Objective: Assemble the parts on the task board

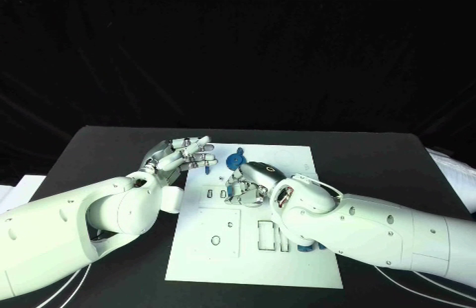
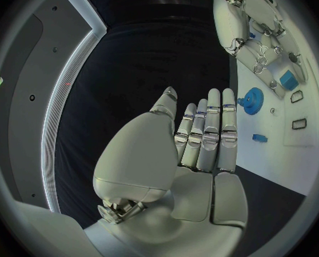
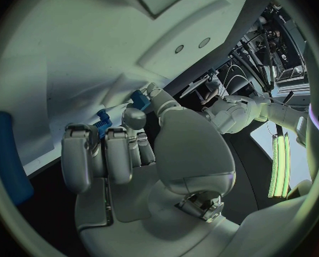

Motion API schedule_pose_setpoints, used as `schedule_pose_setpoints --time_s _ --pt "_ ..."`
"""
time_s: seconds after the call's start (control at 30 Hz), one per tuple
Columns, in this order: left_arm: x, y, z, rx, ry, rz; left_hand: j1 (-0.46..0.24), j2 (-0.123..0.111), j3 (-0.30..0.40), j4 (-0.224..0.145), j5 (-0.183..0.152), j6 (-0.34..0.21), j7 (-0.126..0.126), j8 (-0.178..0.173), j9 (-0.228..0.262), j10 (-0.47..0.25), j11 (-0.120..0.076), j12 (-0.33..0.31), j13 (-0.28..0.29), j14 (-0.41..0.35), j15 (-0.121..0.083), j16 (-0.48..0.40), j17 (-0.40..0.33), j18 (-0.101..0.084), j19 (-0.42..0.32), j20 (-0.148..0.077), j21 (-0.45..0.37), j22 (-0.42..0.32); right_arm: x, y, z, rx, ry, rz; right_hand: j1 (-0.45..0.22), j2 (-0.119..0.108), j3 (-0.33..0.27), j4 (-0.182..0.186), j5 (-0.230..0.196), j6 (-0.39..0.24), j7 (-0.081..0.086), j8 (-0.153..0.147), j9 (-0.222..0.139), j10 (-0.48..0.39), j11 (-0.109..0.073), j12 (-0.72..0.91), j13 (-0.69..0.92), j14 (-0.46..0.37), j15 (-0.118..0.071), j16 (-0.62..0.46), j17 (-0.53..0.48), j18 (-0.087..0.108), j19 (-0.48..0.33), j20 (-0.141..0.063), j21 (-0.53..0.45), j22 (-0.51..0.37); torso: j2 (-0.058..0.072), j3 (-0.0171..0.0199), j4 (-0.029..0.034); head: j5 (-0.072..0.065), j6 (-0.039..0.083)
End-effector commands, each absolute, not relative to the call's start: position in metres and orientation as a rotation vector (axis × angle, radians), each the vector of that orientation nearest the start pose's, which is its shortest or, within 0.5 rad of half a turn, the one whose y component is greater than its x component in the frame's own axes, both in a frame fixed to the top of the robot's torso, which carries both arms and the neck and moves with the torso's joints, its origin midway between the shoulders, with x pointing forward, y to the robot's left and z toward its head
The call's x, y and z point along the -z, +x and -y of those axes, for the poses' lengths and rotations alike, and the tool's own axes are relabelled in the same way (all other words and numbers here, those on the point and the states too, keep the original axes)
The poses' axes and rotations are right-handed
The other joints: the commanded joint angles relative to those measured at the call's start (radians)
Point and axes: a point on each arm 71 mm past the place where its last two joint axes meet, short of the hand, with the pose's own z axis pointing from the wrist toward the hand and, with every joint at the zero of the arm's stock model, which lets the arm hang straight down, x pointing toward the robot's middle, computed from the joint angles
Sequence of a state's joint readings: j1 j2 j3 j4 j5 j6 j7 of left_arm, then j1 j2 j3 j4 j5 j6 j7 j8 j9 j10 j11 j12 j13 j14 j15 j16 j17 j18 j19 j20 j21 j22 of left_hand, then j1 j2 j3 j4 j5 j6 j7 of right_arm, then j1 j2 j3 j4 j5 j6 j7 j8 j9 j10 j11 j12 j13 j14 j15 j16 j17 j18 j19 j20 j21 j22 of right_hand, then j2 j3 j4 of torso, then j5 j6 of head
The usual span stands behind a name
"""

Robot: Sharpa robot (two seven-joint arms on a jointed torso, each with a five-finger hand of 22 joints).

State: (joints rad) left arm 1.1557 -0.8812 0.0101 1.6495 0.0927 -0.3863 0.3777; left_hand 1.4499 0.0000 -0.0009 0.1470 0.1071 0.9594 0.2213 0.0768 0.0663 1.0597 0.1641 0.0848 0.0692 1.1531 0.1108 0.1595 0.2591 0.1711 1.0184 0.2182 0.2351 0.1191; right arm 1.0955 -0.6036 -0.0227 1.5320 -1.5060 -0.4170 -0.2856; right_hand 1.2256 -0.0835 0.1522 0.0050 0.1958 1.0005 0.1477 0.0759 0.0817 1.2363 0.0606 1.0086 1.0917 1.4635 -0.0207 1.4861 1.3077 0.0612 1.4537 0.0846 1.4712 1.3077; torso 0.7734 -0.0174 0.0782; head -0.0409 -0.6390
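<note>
Where the head view hides it, the right hand [image 3: 131,154] touches a blue part [image 3: 102,120].

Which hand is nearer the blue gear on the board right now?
Right. The right hand sits just beside the blue gear; the left hand hovers off the task board's left edge.

Two glossy white arms, rounded shell segments with small dark screw holes. Left hand [image 1: 184,155] and right hand [image 1: 250,183]: silver metal fingers, exposed joints, white palm shells. Right arm shows a dark ring at the wrist. Thin white cables [image 1: 69,286] trail under both forearms.
</note>
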Motion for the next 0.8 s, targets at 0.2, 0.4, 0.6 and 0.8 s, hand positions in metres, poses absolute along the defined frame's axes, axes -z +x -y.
schedule_pose_setpoints --time_s 0.2,0.4,0.6,0.8 --pt "0.175 0.467 -0.196 1.6 -1.248 -1.403 0.002 0.002 0.0 -0.005 -0.006 -0.004 0.005 -0.006 -0.002 -0.004 0.004 -0.007 -0.001 -0.004 0.002 -0.007 0.002 0.01 -0.008 0.002 -0.006 -0.002 0.198 0.444 0.089 -0.915 0.046 -1.483 -0.003 -0.001 -0.035 0.012 0.019 -0.026 0.003 -0.006 -0.004 -0.023 0.003 -0.013 -0.017 0.069 0.009 -0.009 0.105 -0.015 -0.001 0.01 -0.005 0.051 0.0 0.0005 -0.0001 0.001 0.0" --pt "0.177 0.47 -0.197 1.576 -1.212 -1.439 -0.003 0.012 0.006 -0.017 -0.006 0.001 -0.005 -0.003 0.0 0.006 -0.009 -0.005 0.001 0.086 -0.023 0.047 0.043 0.013 0.056 -0.019 0.035 0.017 0.18 0.435 0.1 -1.079 0.119 -1.448 0.021 0.012 -0.045 0.01 0.022 -0.048 0.008 -0.008 -0.01 -0.028 0.007 -0.009 -0.019 0.068 0.013 -0.012 0.102 -0.015 0.0 0.013 -0.004 0.053 -0.004 0.0025 -0.0001 0.006 0.01" --pt "0.186 0.475 -0.203 1.449 -1.12 -1.605 -0.034 0.011 0.021 0.002 -0.004 0.057 -0.05 0.021 0.008 0.15 -0.074 0.076 0.042 0.309 -0.103 0.392 0.276 0.008 0.243 -0.094 0.211 0.114 0.154 0.436 0.127 -1.208 0.225 -1.504 0.034 0.02 -0.053 0.009 0.022 -0.057 0.011 -0.006 -0.011 -0.038 0.011 -0.012 -0.025 0.064 0.016 -0.019 0.093 -0.015 0.0 0.016 -0.004 0.055 -0.018 0.0096 -0.0068 0.016 0.008" --pt "0.188 0.48 -0.201 1.175 -0.935 -1.895 -0.091 -0.011 0.071 0.06 -0.001 0.122 -0.106 0.068 0.034 0.224 -0.142 0.335 0.276 0.357 -0.147 1.203 1.076 -0.042 0.356 -0.164 0.739 0.626 0.127 0.448 0.177 -1.183 0.328 -1.505 0.074 0.055 -0.041 -0.002 0.021 -0.051 0.011 0.004 -0.009 -0.043 0.009 -0.013 -0.033 0.063 0.015 -0.023 0.086 -0.014 -0.004 0.017 -0.006 0.051 -0.036 0.0142 -0.0126 0.029 -0.001"
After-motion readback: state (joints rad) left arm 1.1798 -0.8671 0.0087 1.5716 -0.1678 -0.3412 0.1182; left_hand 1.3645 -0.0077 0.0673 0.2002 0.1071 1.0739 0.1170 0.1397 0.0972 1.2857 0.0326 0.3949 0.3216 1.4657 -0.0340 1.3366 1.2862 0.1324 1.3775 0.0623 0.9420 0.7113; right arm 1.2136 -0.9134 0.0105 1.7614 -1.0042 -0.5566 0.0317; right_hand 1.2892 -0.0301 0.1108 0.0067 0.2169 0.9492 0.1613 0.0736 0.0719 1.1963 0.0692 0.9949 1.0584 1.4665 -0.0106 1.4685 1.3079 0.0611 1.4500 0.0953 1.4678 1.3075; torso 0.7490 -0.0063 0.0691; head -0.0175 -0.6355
